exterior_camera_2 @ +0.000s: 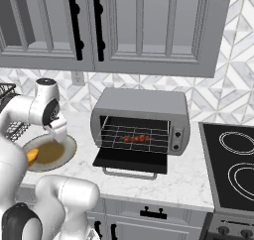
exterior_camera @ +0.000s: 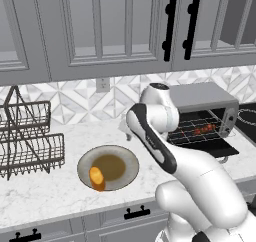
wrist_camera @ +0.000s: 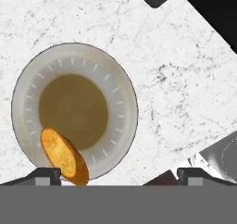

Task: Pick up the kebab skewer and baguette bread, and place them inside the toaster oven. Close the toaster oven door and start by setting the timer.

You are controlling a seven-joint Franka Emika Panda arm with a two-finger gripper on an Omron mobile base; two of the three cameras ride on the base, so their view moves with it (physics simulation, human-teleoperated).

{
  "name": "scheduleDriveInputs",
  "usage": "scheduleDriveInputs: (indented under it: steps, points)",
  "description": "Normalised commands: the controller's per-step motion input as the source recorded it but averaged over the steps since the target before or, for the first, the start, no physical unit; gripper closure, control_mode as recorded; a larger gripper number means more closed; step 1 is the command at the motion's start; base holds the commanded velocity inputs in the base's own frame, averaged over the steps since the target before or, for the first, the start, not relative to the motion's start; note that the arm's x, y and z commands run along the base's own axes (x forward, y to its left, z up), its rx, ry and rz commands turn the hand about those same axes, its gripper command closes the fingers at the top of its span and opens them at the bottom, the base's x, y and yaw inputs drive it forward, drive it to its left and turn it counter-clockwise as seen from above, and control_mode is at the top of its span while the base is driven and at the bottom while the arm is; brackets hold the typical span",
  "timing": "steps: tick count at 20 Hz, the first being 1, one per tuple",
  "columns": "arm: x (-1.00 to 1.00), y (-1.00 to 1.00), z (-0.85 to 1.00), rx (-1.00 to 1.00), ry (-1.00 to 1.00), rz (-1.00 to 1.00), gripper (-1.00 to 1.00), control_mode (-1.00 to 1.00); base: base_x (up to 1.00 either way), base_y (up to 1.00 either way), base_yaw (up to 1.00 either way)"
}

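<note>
Your plate [exterior_camera: 131, 162] sits on the marble counter [exterior_camera: 50, 191], grey rim, brown centre. It holds one thing: the baguette bread [exterior_camera: 97, 178], at about 7 o'clock on the rim in the hand view, partly hanging over the edge. The bread is a short, stubby golden-orange lump with a speckled cut face.

Your toaster oven [exterior_camera_2: 141, 108] is at 2 o'clock from the plate in the left base view. The toaster oven door [exterior_camera_2: 130, 159] is folded down flat, handle bar toward you. The kebab skewer [exterior_camera_2: 136, 138] lies on the wire rack [exterior_camera_2: 119, 135] inside the cavity: a thin stick of small dark red chunks, lying crosswise, near the middle.

A wire dish rack [exterior_camera: 30, 141] stands at 9 o'clock from the plate.

Your gripper [wrist_camera: 118, 174] hangs above the plate, fingers spread wide, pinching nothing. The bread's lower end is just beside the left fingertip [wrist_camera: 46, 173] in the hand view.
</note>
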Motion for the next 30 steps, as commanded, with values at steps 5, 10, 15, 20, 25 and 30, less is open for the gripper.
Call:
scheduleDriveInputs:
  steps: [5,10,15,20,25,30]
  points:
    - [0.07,0.48,-0.05,-0.01,0.06,0.09,-1.0,-1.0,0.0,0.0,0.0]
    - [0.19,0.49,-0.23,0.0,0.06,0.13,-1.0,-1.0,0.0,0.0,0.0]
    - [0.13,0.42,-0.35,-0.02,0.05,0.18,-1.0,-1.0,0.0,0.0,0.0]
    - [0.01,0.4,-0.49,-0.08,0.05,0.22,-1.0,-1.0,0.0,0.0,0.0]
    - [0.04,0.4,-0.44,-0.06,0.0,0.17,-1.0,-1.0,0.0,0.0,0.0]
    - [0.07,0.24,-0.35,0.0,0.0,0.15,-1.0,-1.0,0.0,0.0,0.0]
